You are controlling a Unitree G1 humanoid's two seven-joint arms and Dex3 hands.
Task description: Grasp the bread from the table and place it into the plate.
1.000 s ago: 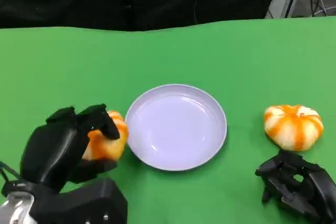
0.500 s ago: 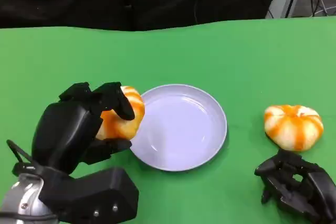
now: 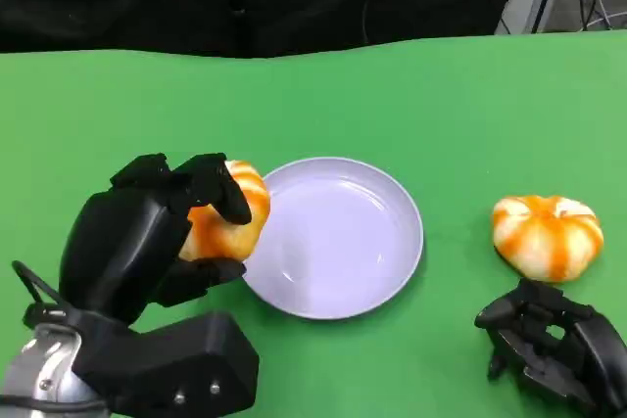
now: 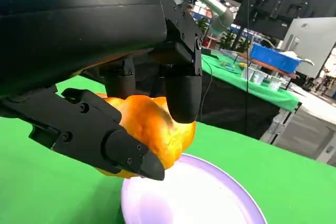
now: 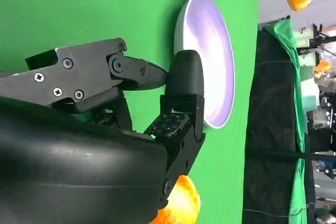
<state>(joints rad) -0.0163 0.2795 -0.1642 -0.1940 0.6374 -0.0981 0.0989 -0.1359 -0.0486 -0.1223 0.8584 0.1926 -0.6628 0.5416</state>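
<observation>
the left hand [image 3: 147, 232] grips a glossy, ridged orange-and-white bread roll [image 3: 227, 222] at the rim of the smooth, round lavender plate [image 3: 333, 237]. the right hand [image 3: 549, 345] rests empty with fingers curled, near a second striped roll [image 3: 547, 235] on the green felt surface [image 3: 392, 95].

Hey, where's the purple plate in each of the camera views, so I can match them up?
Head view: the plate is at centre, right beside the bread held by the left hand.
Left wrist view: the plate lies just beyond the held bread.
Right wrist view: the plate is seen nearly edge-on, past the right hand.
Shared landmark: the green table.
</observation>
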